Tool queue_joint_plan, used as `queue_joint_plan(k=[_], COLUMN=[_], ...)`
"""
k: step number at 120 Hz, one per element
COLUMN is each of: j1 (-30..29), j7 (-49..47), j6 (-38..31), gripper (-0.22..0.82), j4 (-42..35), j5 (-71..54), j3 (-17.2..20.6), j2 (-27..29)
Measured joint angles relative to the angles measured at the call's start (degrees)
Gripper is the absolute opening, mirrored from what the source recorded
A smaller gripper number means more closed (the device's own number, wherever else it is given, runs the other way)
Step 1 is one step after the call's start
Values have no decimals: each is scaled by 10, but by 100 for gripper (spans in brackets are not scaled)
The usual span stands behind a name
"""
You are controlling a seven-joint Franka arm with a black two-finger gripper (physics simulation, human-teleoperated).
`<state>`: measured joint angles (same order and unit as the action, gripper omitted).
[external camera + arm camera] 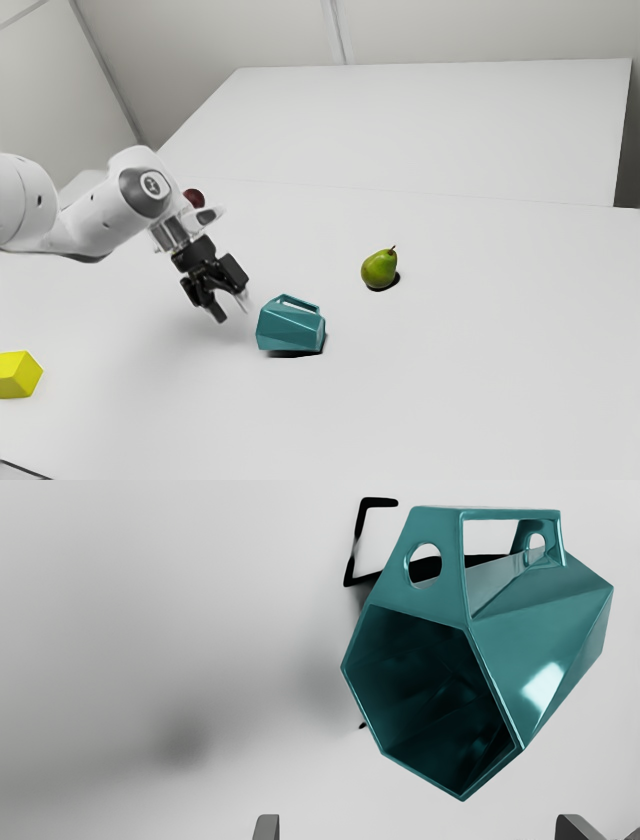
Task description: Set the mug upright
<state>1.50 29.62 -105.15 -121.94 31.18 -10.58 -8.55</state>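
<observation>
The teal faceted mug (290,327) lies on its side on the table, its handle turned up and its base toward the exterior view's right. My gripper (232,301) is just to the exterior view's left of it, a little above the table, apart from the mug. In the wrist view the dark hollow mouth of the mug (530,630) faces my hand, with the handle along its upper side. The two fingertips of my gripper (417,827) stand wide apart, open, with nothing held between them.
A green pear (379,269) sits beyond the mug toward the exterior view's right. A yellow block (17,375) rests at the exterior view's left edge. Behind my arm a dark red round object (194,198) is partly visible. All are on the white table (480,400).
</observation>
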Motion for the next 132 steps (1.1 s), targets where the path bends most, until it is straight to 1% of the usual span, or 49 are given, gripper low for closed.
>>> queue_joint_plan(k=[27,89,96,105,113,126,132], j1=[9,28,28,28,31,32,33], j7=[27,61,63,65,66,69,70], j6=[-3,-27,-29,-31,-32,-33,-34], gripper=[60,60,53,40,30,10,4], j4=[-4,-7,-7,-8,-14,-16,-16], j5=[69,175,181,188,197,205,207], j3=[-1,0,0,-1,-1,-1,-1], j2=[-20,-39,-39,-38,-38,-37,-37])
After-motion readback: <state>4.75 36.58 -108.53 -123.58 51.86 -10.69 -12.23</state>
